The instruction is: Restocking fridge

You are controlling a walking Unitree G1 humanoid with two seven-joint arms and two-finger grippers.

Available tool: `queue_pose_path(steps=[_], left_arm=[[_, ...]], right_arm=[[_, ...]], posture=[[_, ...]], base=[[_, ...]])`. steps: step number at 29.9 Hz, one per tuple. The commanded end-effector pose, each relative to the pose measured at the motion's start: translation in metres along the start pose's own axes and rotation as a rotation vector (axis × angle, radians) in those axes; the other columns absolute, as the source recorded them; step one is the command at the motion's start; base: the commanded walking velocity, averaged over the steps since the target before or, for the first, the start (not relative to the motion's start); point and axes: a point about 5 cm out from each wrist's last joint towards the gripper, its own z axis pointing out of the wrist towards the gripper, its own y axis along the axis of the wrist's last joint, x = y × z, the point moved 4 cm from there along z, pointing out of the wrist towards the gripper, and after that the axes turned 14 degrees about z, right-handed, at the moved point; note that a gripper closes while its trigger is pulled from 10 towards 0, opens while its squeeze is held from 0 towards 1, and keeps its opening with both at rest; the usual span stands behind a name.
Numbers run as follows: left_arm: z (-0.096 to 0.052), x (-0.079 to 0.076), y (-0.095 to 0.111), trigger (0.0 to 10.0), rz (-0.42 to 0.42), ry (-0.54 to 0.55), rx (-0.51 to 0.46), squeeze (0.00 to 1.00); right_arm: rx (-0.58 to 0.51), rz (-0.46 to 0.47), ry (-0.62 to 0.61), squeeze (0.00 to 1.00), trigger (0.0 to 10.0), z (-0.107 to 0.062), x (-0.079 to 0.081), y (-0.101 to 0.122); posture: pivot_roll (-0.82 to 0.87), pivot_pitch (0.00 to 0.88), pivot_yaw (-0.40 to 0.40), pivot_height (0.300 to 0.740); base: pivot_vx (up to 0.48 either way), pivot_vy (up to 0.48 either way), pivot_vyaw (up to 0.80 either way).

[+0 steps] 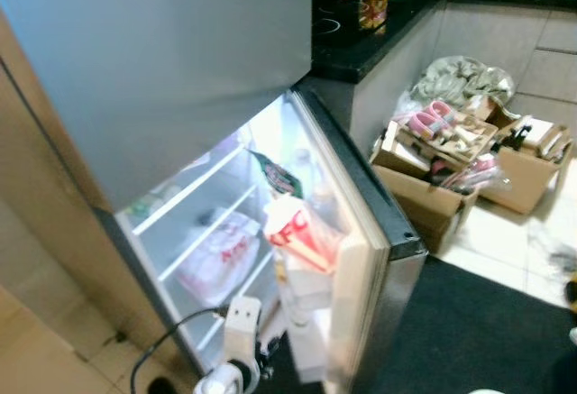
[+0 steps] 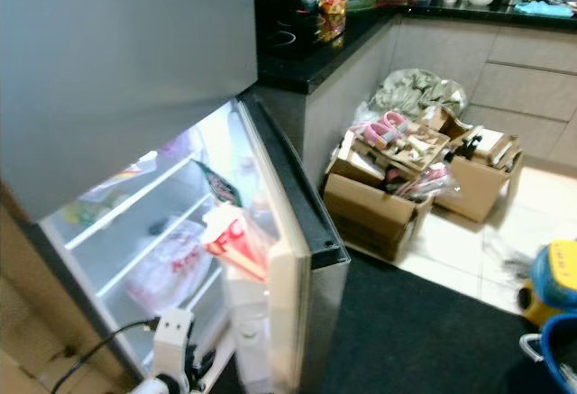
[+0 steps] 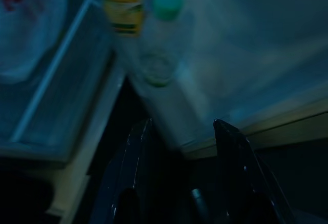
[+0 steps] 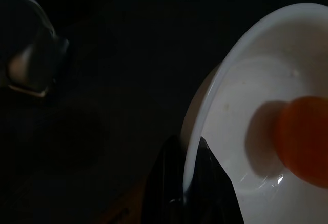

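Already the stainless-steel fridge (image 1: 180,69) fills the upper left of my head view, its lower door (image 1: 361,232) swung wide and the lit interior showing in the lower middle. On the white-edged glass shelves (image 1: 194,191) lies a white plastic bag with red lettering (image 1: 221,254), and the door bins hold a red-and-white paper carton (image 1: 293,232) with a dark green packet (image 1: 275,176) above it. My left jaws (image 3: 179,147) stand spread and empty, aimed at the door bin, where a clear bottle with a green cap (image 3: 164,34) and a yellow-labelled jar (image 3: 123,8) stand side by side in the upper part of that wrist view. My right jaws (image 4: 189,183) are pinching the rim of a white round bowl (image 4: 246,121) at the lower middle of their frame, with an orange round thing (image 4: 305,139) resting inside it at the right edge. I judge the task to be partway: the fridge is open and partly stocked, but this bowl has yet to go onto a shelf. At the right of the head view, open cardboard boxes (image 1: 433,187) of goods wait on the pale tiled floor (image 1: 505,241) below the black worktop (image 1: 397,24), so I would guess more remains to be loaded.
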Motion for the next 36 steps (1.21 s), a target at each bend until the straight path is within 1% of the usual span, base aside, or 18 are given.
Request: queue_pose_path(steps=[1,6,9,11,13,14,15,17,21,24,26,28,29,32,33,34,35,36], left_arm=[[-0.004,0.003,-0.009,10.0,-0.027,0.011,0.023,0.0],[-0.005,0.005,-0.008,10.0,-0.024,0.016,0.013,0.0],[-0.005,0.007,-0.01,10.0,0.004,0.02,0.031,0.0],[-0.004,0.005,-0.007,10.0,0.053,0.0,0.032,0.0],[-0.003,0.004,-0.006,10.0,0.061,-0.007,0.027,0.0],[0.0,-0.004,0.001,10.0,0.1,-0.061,0.002,0.0],[0.002,-0.009,0.006,10.0,0.114,-0.102,-0.016,0.0],[0.003,-0.013,0.009,10.0,0.121,-0.131,-0.028,0.0],[0.008,-0.032,0.031,10.0,0.19,-0.279,-0.113,0.0],[0.009,-0.036,0.037,10.0,0.201,-0.308,-0.132,0.0],[0.015,-0.053,0.06,10.0,0.243,-0.405,-0.196,0.0],[0.02,-0.065,0.082,10.0,0.276,-0.461,-0.253,0.0],[0.02,-0.065,0.082,10.0,0.276,-0.461,-0.253,0.0],[0.027,-0.072,0.111,10.0,0.285,-0.477,-0.31,0.0],[0.027,-0.072,0.111,10.0,0.285,-0.477,-0.31,0.0],[0.028,-0.074,0.12,8.2,0.282,-0.485,-0.326,0.0],[0.03,-0.079,0.13,0.0,0.273,-0.509,-0.346,0.0],[0.03,-0.079,0.13,0.0,0.273,-0.509,-0.346,0.0]], right_arm=[[-0.01,-0.006,0.009,0.0,10.0,0.0,0.005,0.001],[-0.01,-0.009,0.01,0.0,10.0,0.0,0.006,0.0],[-0.01,-0.009,0.011,0.0,10.0,-0.001,0.007,-0.001],[-0.01,-0.005,0.01,0.0,10.0,-0.001,0.008,-0.002],[-0.01,-0.005,0.01,0.0,10.0,-0.001,0.008,-0.002],[-0.007,0.0,0.01,0.0,10.0,-0.001,0.009,-0.003],[-0.006,0.004,0.01,0.0,10.0,-0.001,0.009,-0.004],[-0.005,0.007,0.01,0.0,10.0,-0.001,0.01,-0.005],[0.002,0.023,0.006,0.0,10.0,-0.001,0.011,-0.006],[0.004,0.027,0.004,0.0,10.0,-0.001,0.011,-0.006],[0.009,0.036,0.001,0.0,10.0,-0.001,0.011,-0.007],[0.012,0.043,0.0,0.0,10.0,-0.001,0.013,-0.007],[0.012,0.043,0.0,0.0,10.0,-0.001,0.013,-0.007],[0.012,0.051,-0.004,0.0,10.0,-0.001,0.014,-0.006],[0.012,0.051,-0.004,0.0,10.0,-0.001,0.014,-0.006],[0.012,0.055,-0.007,0.0,10.0,-0.001,0.015,-0.005],[0.011,0.06,-0.012,0.0,10.0,-0.001,0.015,-0.005],[0.011,0.06,-0.012,0.0,10.0,-0.001,0.015,-0.005]], posture=[[-0.14,0.055,-0.017,0.74],[-0.14,0.048,-0.015,0.74],[-0.14,0.045,-0.011,0.74],[-0.14,0.043,-0.007,0.74],[-0.14,0.043,-0.007,0.74],[-0.14,0.041,-0.003,0.74],[-0.14,0.041,0.003,0.74],[-0.14,0.041,0.003,0.74],[-0.14,0.042,0.02,0.74],[-0.14,0.042,0.02,0.74],[-0.15,0.052,0.033,0.74],[-0.16,0.058,0.043,0.74],[-0.16,0.058,0.043,0.74],[-0.18,0.073,0.066,0.74],[-0.18,0.073,0.066,0.74],[-0.19,0.08,0.075,0.74],[-0.2,0.085,0.081,0.74],[-0.2,0.085,0.081,0.74]], base=[[0.0,0.48,0.0],[0.0,0.48,0.0],[0.0,0.0,0.0],[0.0,0.0,0.0],[0.0,0.0,0.0],[0.0,0.0,0.0],[0.0,0.0,0.0],[0.0,0.0,0.0],[0.0,0.0,0.0],[0.0,0.0,0.0],[0.0,0.0,0.0],[0.0,0.0,0.0],[0.0,0.0,0.0],[0.0,0.0,0.0],[0.0,0.0,0.0],[0.0,0.0,0.0],[0.0,0.0,0.0],[0.0,0.0,0.0]])
